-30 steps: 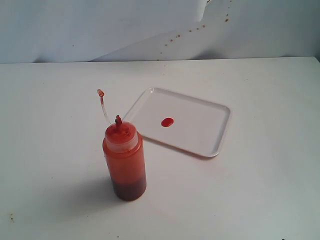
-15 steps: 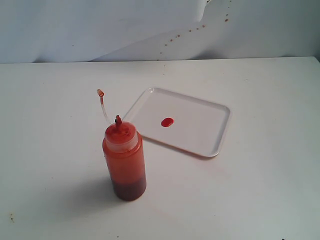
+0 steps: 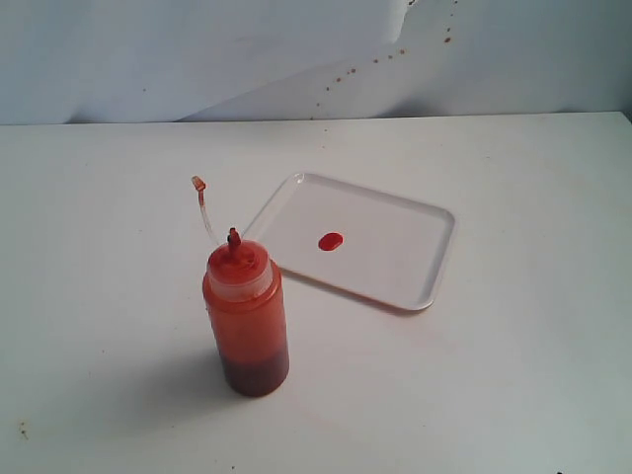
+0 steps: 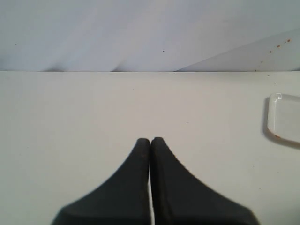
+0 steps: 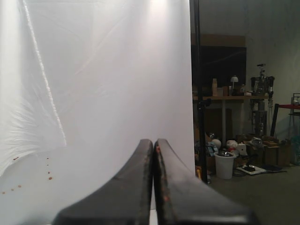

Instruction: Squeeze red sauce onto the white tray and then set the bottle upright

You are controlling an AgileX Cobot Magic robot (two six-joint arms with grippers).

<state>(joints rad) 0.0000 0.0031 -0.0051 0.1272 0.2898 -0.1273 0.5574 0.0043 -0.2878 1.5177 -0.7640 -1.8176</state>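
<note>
One bottle stands upright at lower left of centre, long axis vertical. Up and right, the tray holds a sauce blob. The left gripper, clenched empty, sees the tray's corner and seems nearer. The right gripper, also clenched empty, faces the backdrop. Nothing differs from the earlier frame.

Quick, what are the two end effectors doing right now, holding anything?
Left end effector: closed, empty.
Right end effector: closed, empty.

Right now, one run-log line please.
bottle: upright, unheld | red sauce: blob on white tray | left end effector: shut | right end effector: shut
</note>
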